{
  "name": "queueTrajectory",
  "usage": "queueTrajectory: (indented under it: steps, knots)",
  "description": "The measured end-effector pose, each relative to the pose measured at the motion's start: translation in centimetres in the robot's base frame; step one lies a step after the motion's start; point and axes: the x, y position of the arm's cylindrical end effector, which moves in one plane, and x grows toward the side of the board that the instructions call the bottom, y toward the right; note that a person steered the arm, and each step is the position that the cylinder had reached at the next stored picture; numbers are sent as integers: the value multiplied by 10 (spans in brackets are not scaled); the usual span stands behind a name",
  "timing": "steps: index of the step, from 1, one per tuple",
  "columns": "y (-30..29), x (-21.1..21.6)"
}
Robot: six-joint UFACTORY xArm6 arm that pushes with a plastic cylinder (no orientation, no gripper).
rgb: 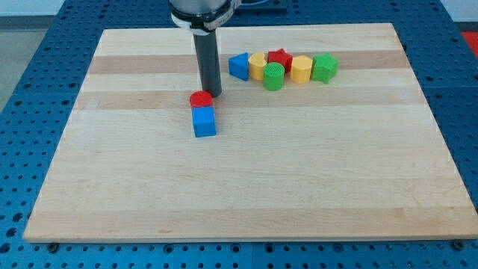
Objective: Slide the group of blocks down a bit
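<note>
A row of blocks lies near the view's top, right of centre: a blue block (238, 66), a yellow block (257, 66), a red star block (280, 58), a green cylinder (274, 76), a yellow block (301, 69) and a green star block (324, 67). They touch one another. A red cylinder (201, 99) and a blue cube (204, 121) sit together left of centre, the red one above the blue one. My tip (211, 93) stands just right of and above the red cylinder, close to it, well to the left of the row.
The wooden board (239, 194) lies on a blue perforated table (30, 90). The dark rod (207, 60) rises from the tip to the arm at the view's top edge.
</note>
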Motion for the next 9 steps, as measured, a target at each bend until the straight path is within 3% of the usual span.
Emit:
queueTrajectory:
  steps: [3,4,6,9]
  knots:
    - [5,-97]
    - [41,-109]
    - [140,-107]
    - [152,-75]
